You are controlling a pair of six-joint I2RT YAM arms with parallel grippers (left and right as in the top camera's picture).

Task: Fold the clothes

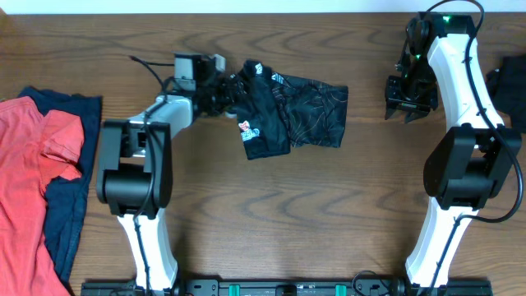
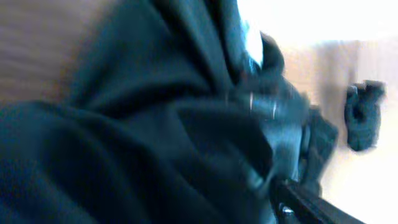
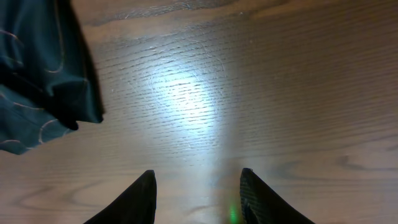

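**A:** Where is the thin black sports jersey (image 1: 296,111) with the fine wavy lines?

**B:** It's crumpled on the brown wooden table (image 1: 329,205), partly doubled over itself. A small white-and-orange logo (image 1: 249,129) faces up near its lower left corner.

**A:** And the left gripper (image 1: 228,93)?

**B:** It's right at the jersey's left edge, with its fingers in among the folds. Its wrist view is blurred and filled with black cloth. The jaws are standing apart, not pinched on the fabric.

**A:** What about the right gripper (image 1: 408,113)?

**B:** It's off to the jersey's right, clear of the cloth. Its two fingertips stand apart, with bare wood showing between them. Only the jersey's hem reaches the corner of that wrist view.

**A:** Any other clothes?

**B:** A red short-sleeved top (image 1: 29,164) lies well to the jersey's left, spread over a navy top (image 1: 70,205) whose edge shows beside it. Neither one touches the jersey.
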